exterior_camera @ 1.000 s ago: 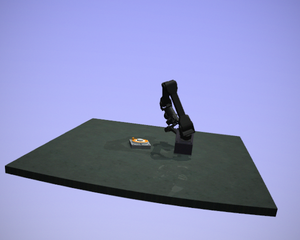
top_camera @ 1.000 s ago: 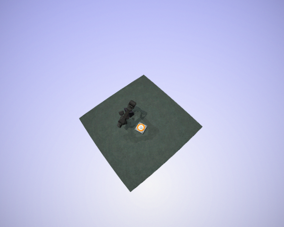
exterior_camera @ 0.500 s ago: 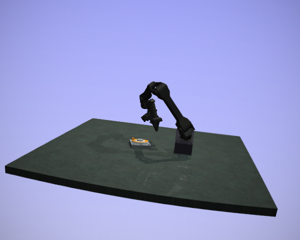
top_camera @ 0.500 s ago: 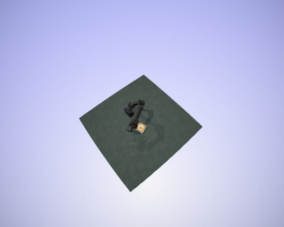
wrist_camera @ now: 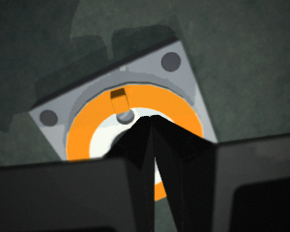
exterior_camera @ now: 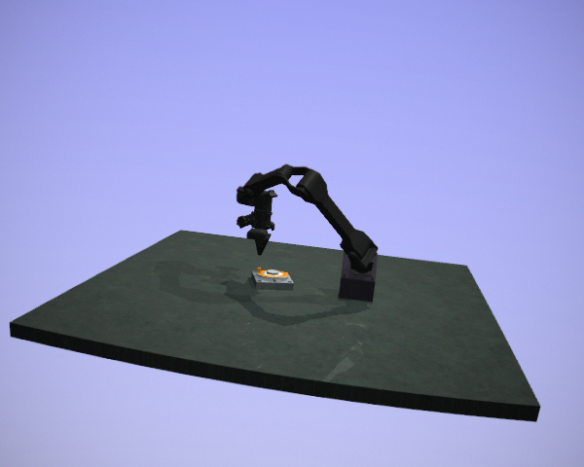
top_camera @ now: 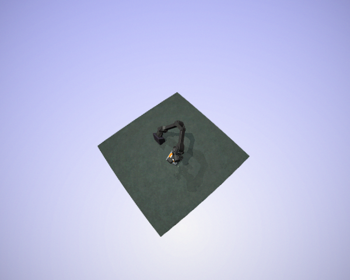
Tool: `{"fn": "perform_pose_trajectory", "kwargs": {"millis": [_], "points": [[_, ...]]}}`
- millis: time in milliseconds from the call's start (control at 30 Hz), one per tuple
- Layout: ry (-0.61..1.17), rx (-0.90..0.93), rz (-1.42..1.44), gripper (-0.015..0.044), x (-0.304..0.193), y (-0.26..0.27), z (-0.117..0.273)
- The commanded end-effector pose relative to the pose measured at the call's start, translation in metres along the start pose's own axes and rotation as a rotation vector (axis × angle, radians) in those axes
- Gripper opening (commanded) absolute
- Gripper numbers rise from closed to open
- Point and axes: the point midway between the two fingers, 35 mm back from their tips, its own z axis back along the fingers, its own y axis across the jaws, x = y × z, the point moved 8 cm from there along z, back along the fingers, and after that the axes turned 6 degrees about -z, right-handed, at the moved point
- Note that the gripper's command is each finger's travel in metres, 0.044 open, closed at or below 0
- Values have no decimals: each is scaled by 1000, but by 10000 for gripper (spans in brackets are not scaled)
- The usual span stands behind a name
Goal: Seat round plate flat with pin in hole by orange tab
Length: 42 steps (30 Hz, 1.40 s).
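While the black end effector (exterior_camera: 259, 248) hangs pinched closed and empty, round orange-ringed plate (wrist_camera: 184, 113), square grey base (wrist_camera: 184, 77).

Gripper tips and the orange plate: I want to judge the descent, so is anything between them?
Nothing: in the exterior view the shut gripper hangs above the orange plate with only open air between them.

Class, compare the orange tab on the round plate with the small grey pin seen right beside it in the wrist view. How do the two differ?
Colour: the orange tab matches the plate's orange ring, while the pin is grey like the base.
Shape: the tab is a boxy block; the pin shows a round top.
Position: the tab sits on the orange ring; the pin sits further in, at the ring's inner edge.
Both lie ahead of the shut gripper, untouched.
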Motion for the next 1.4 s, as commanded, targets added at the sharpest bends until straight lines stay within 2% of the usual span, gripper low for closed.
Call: {"fn": "perform_pose_trajectory", "kwargs": {"millis": [0, 333, 1367], "points": [[-10, 8, -27, 0, 0, -1, 1], [-10, 10, -27, 0, 0, -1, -46], [-9, 12, -27, 0, -11, 38, -48]]}}
